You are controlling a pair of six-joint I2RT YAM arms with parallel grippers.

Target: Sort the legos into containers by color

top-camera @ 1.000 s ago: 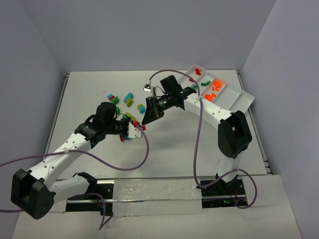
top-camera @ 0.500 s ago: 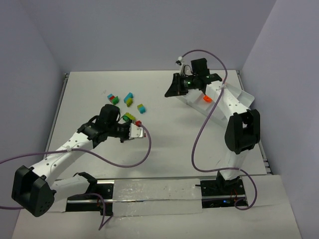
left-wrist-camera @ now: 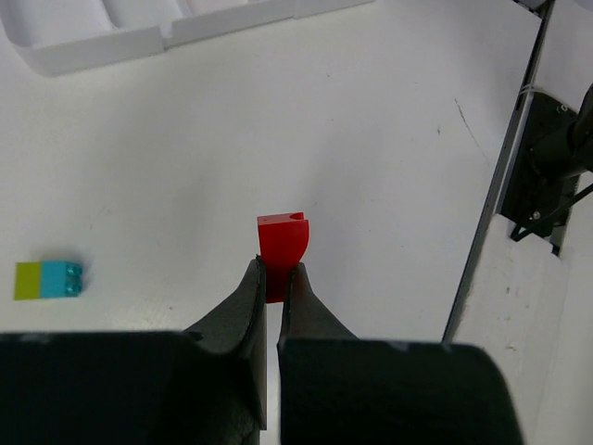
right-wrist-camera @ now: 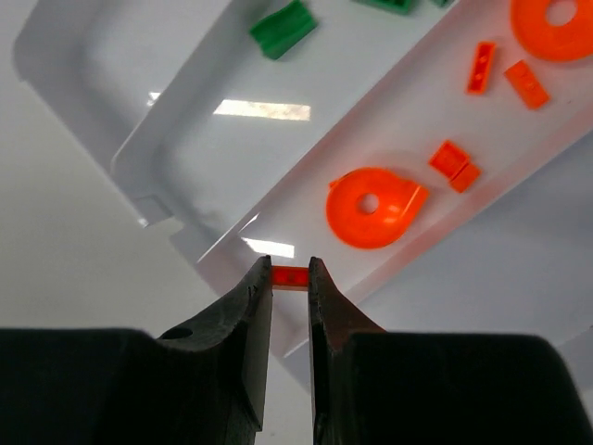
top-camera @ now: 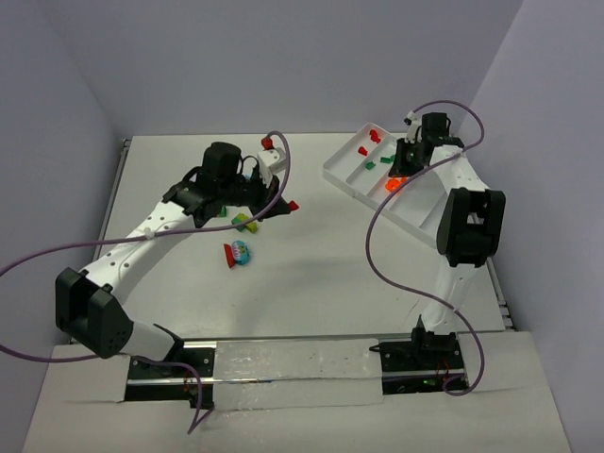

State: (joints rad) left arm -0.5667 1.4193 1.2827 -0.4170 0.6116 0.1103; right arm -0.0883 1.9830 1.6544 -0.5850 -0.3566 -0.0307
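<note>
My left gripper [left-wrist-camera: 275, 269] is shut on a red brick [left-wrist-camera: 282, 243] and holds it above the bare table; in the top view the gripper [top-camera: 281, 202] and the brick [top-camera: 293, 205] are left of the white tray [top-camera: 340, 176]. My right gripper [right-wrist-camera: 290, 271] is shut on a small orange brick [right-wrist-camera: 290, 276] over the tray's compartment with orange pieces [right-wrist-camera: 373, 206]. In the top view the right gripper [top-camera: 402, 174] is over the tray's middle. Loose bricks lie on the table: yellow-green and green [top-camera: 247, 223], and cyan with red [top-camera: 238, 251].
The tray holds red pieces [top-camera: 375, 137], green pieces [top-camera: 377, 162] and orange pieces [top-camera: 394, 185] in separate compartments. A green brick [right-wrist-camera: 283, 28] lies in the compartment beside the orange one. A cyan and yellow-green brick [left-wrist-camera: 48, 279] lies left of my left gripper. A black rail [left-wrist-camera: 551, 158] is at the table's edge.
My left arm has lifted the red brick and swung up and right toward the tray. My right arm has moved right from the table's middle to over the tray.
</note>
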